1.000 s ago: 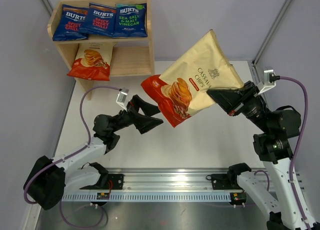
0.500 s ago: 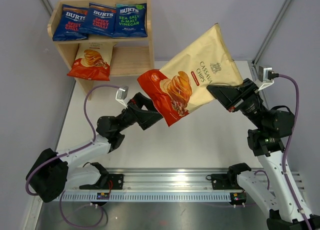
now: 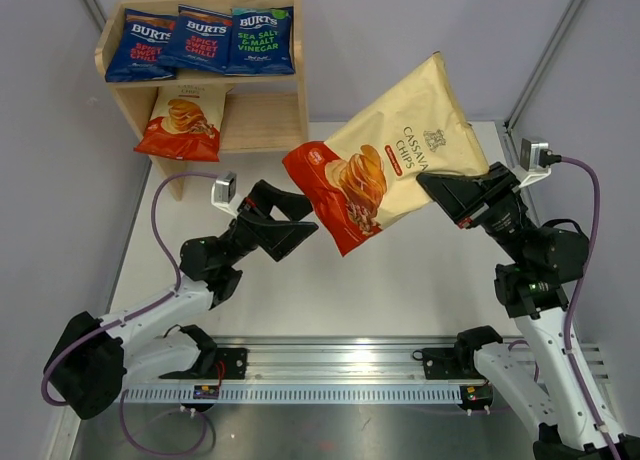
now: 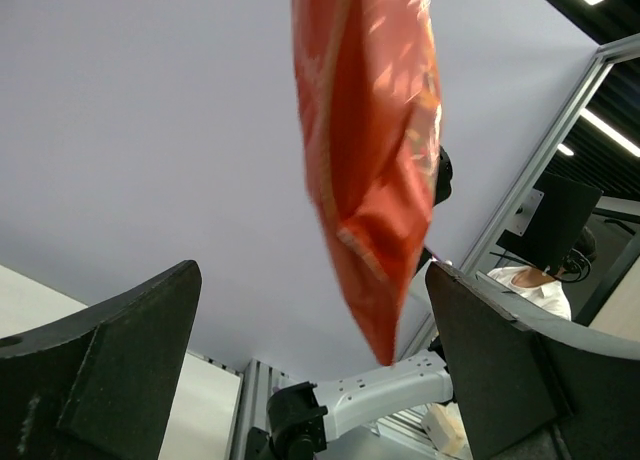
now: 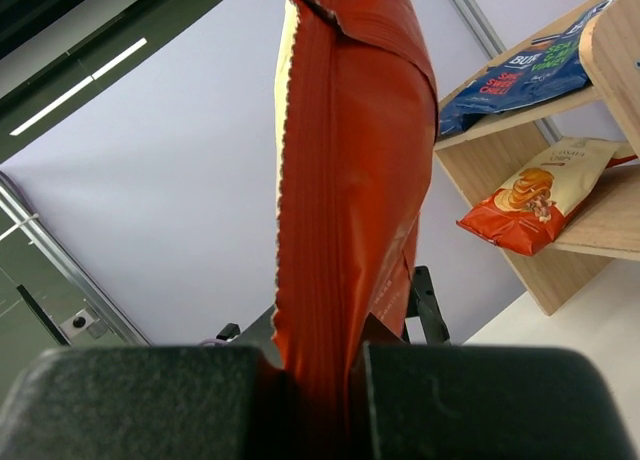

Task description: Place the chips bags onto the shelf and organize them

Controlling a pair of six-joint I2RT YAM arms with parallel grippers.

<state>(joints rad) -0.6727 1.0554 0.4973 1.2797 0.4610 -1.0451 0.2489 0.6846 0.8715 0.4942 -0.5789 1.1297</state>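
Four bags [image 3: 205,40] sit on the shelf [image 3: 268,115] while the fifth cream bag [image 3: 395,160] hangs above the surface [image 3: 400,280], clamped in the right fingers [image 5: 140,400], seemingly so the left fingers [image 4: 120,360], spread beneath, can take its red end.

Top tier [image 3: 103,52] full; lower tier [image 3: 268,115] right half free.

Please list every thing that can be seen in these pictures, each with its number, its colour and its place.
shelf: one, light wood, two tiers, far left of the table
table: one, white, under both arms
BURTS bags: three, dark blue, rightmost green-topped, side by side on top tier
shelved cream bag: one, cream with red-orange bottom, lower tier, left
held cream bag: one, same colours, in the air
rail: one, metal, near edge
left gripper: black, open, at held bag's lower corner
right gripper: black, shut on held cream bag
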